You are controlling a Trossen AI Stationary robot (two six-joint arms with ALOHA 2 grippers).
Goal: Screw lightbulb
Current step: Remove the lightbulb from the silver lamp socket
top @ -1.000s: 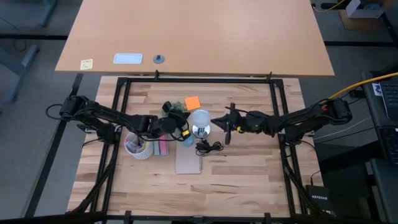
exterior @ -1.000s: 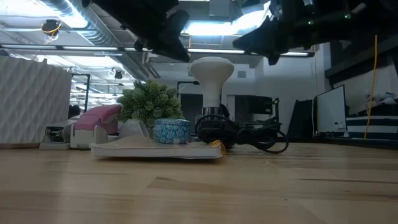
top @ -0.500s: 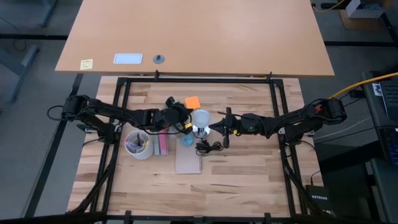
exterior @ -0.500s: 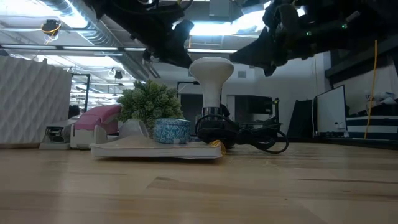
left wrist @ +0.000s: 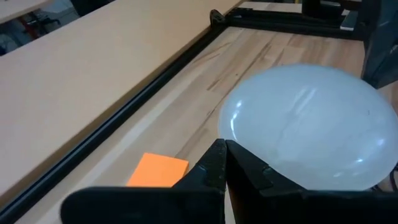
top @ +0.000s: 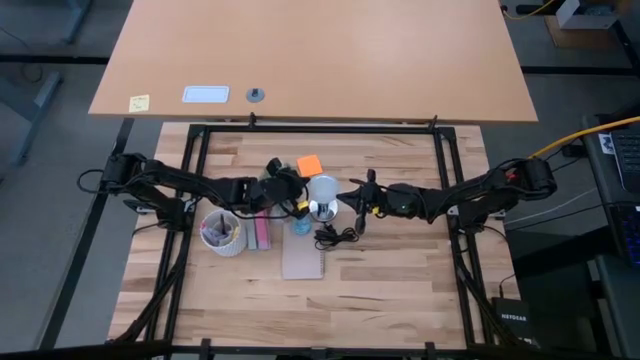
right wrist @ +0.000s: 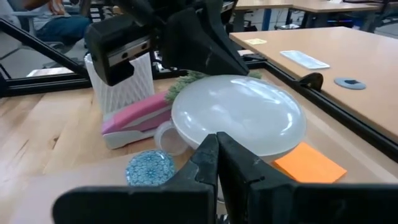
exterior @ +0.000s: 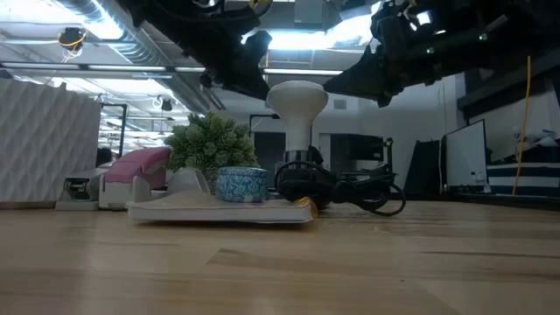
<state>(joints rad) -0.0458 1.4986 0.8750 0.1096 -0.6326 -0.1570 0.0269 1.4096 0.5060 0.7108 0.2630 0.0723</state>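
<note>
The lightbulb point(exterior: 297, 101) stands upright, its frosted globe up and its neck down in the shiny socket point(exterior: 297, 166), which rests on the table. From above, the globe point(top: 322, 189) hides most of the socket. My left gripper point(top: 298, 196) is shut, its tips just left of the globe point(left wrist: 311, 134). My right gripper point(top: 345, 201) is shut, its tips just right of the globe point(right wrist: 239, 115). Both come in about level at globe height. My left gripper's shut fingertips point(left wrist: 225, 149) stand against the globe's left side point(left wrist: 249, 140), coming level from the table's left; I cannot tell whether they touch it. My right gripper's shut fingertips point(right wrist: 216, 142) stand at the globe's right side point(right wrist: 230, 134), coming level from the right; I cannot tell whether they touch.
A black cord point(top: 336, 237) lies coiled by the socket. A blue tape roll point(top: 302, 226), a notebook point(top: 303, 261), a pink object point(top: 262, 235), a white cup point(top: 222, 233), a green plant point(top: 283, 171) and an orange note point(top: 309, 164) crowd around the bulb.
My left gripper has hardly moved and is still at the bulb's left side. My right gripper has come down a little at the bulb's right side. The bulb has stayed upright in its place.
</note>
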